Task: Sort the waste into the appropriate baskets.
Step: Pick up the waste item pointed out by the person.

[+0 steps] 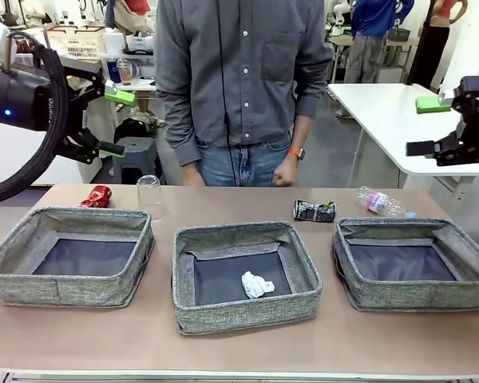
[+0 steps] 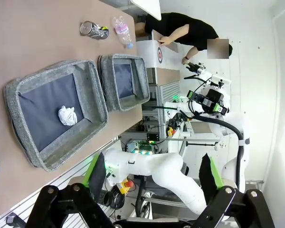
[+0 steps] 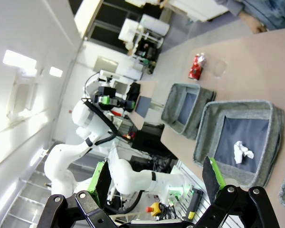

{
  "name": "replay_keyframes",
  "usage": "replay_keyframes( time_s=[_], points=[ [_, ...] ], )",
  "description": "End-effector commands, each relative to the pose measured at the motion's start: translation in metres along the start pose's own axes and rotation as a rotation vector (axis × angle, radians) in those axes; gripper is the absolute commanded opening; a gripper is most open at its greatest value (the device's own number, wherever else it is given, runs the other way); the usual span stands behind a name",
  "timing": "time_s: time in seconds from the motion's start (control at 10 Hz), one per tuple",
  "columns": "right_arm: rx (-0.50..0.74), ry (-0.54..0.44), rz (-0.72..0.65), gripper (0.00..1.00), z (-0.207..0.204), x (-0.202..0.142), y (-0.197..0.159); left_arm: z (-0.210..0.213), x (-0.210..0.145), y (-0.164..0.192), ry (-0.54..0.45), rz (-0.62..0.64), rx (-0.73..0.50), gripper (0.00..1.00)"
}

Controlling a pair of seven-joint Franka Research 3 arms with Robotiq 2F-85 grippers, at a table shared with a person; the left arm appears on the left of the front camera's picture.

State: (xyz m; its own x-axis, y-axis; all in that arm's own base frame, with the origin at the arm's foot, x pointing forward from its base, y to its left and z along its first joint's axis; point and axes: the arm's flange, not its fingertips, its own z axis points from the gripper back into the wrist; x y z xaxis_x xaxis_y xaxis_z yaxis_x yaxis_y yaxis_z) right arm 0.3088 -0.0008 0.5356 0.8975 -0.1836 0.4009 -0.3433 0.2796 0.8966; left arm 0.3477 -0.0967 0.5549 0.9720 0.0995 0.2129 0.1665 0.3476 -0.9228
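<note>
Three grey woven baskets stand in a row: left (image 1: 68,256), middle (image 1: 243,275) and right (image 1: 415,262). A crumpled white tissue (image 1: 256,285) lies in the middle basket (image 2: 57,114), also seen from the right wrist (image 3: 242,151). Behind the baskets lie a crushed red can (image 1: 96,195), an upturned clear cup (image 1: 148,194), a crushed dark-silver can (image 1: 314,211) and a clear plastic bottle (image 1: 381,203). My left gripper (image 1: 115,121) hangs open high at the left, holding nothing. My right gripper (image 1: 431,124) hangs open high at the right, also holding nothing.
A person in a grey shirt (image 1: 239,80) stands at the far side of the table, hands by the hips. A white table (image 1: 399,120) stands behind at the right. Bare tabletop (image 1: 239,351) runs along the near edge in front of the baskets.
</note>
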Motion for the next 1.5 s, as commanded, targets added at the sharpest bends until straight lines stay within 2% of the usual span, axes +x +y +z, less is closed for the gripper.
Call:
replay_keyframes(
  time_s=[0.0,1.4],
  points=[
    [0.025,-0.013,0.023,1.0,-0.0023,0.0034,-0.0001,-0.0028,-0.0007,0.0034,-0.021,-0.016,-0.022,1.0],
    [0.0,0.0,0.0,1.0,0.0,0.0,0.0,-0.0028,-0.0007,0.0034,-0.021,-0.016,-0.022,1.0]
  ],
)
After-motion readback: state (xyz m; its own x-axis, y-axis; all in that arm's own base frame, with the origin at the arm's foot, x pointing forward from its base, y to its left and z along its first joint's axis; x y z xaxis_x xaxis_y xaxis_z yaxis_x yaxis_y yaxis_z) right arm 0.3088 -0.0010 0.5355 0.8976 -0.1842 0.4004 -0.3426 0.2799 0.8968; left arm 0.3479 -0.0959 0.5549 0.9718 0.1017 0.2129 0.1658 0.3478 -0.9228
